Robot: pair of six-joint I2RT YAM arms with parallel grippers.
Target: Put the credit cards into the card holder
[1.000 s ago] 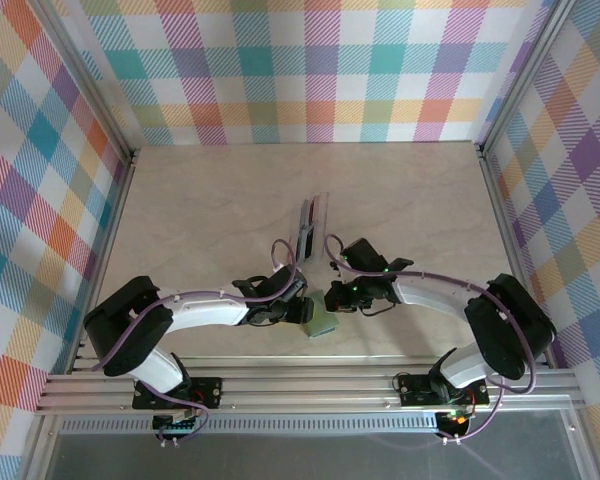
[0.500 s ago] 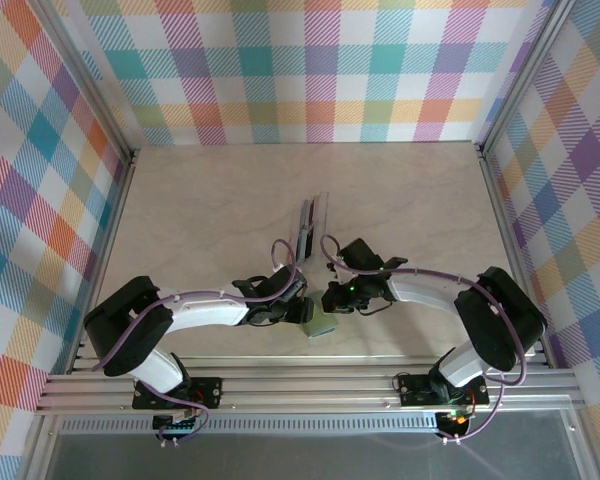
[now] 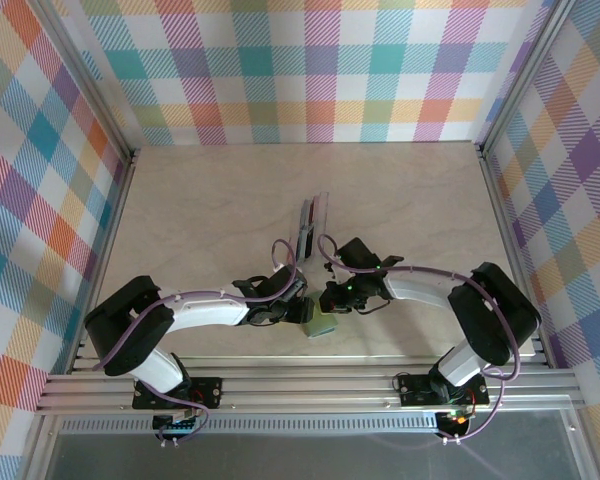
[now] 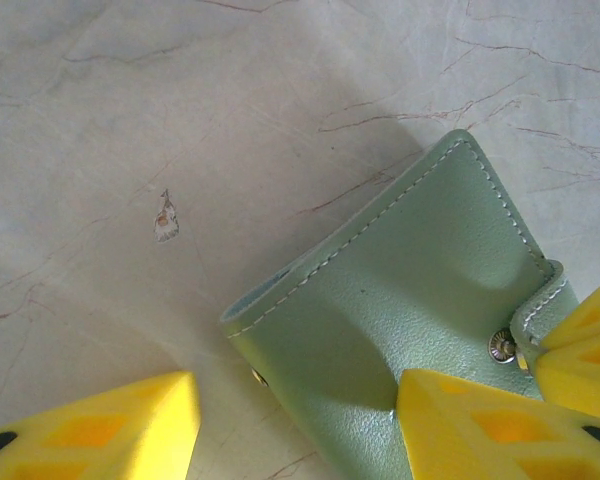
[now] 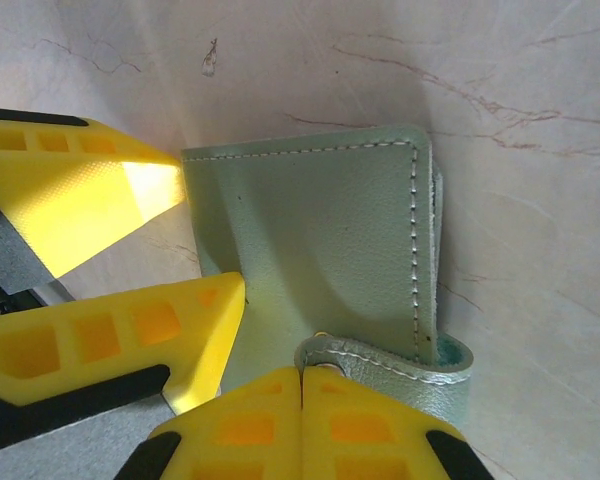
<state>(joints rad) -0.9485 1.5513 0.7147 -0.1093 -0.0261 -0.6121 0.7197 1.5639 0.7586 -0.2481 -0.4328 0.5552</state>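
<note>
Closest to me, near the front edge of the desk, the card holder lies flat and folded shut. Both hands are down at it.

My right hand has its two fingers pressed together on the little strap that wraps round the edge of the card holder. It is pinching the tip of that strap. Next to the pinch I can see a small round snap button on the green face. I think the strap is off the button, but I cannot be sure.

My left hand has its fingers apart. One finger sits over the face of the card holder and the other is over bare desk beside it. There is a gap on that side, so it is not squeezing. It looks ready to keep the card holder from sliding.

Farther back, well apart from the hands, the credit cards stand on edge in a clear tray. None is in the card holder yet.

So I think I am on the opening step. Next I should pull the strap back and lift the flap. The left hand must keep the bottom part down, or the whole thing will lift with it.
</note>
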